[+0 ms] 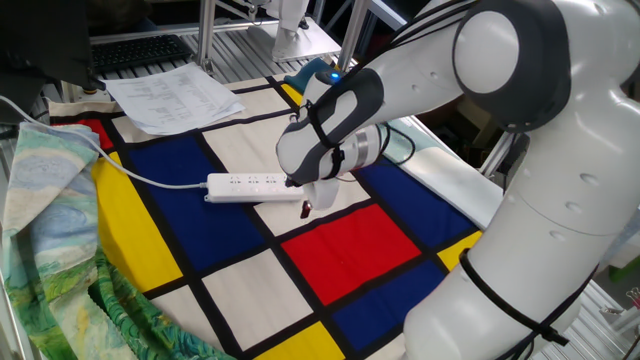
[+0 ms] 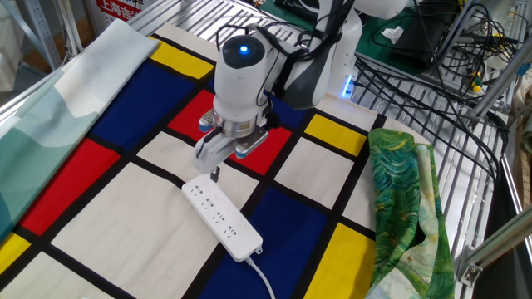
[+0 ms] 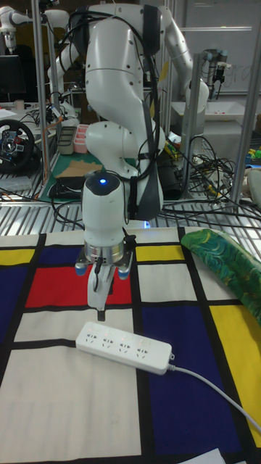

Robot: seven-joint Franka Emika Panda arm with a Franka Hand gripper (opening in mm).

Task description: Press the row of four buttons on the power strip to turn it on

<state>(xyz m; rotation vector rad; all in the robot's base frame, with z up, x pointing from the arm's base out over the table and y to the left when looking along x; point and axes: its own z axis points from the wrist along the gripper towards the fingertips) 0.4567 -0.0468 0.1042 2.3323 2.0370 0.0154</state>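
From here I read the step in hand as lifting the gripper (image 2: 214, 173) up away from the power strip (image 2: 222, 218), which lies flat on a white panel of the colour-block cloth covering the table (image 2: 100, 224), its cord (image 1: 140, 178) running off the far end. The dark tip hangs just above the strip's near end without touching it. I cannot tell whether the fingers are pressed together or parted. The four buttons (image 3: 120, 343) are too small for me to separate from the socket holes, so for any press I would descend slowly and straight, press lightly, then step along the strip's length. Nothing blocks the path: the paper sheets (image 1: 175, 95) and the green patterned cloth (image 2: 406, 203) lie well apart.
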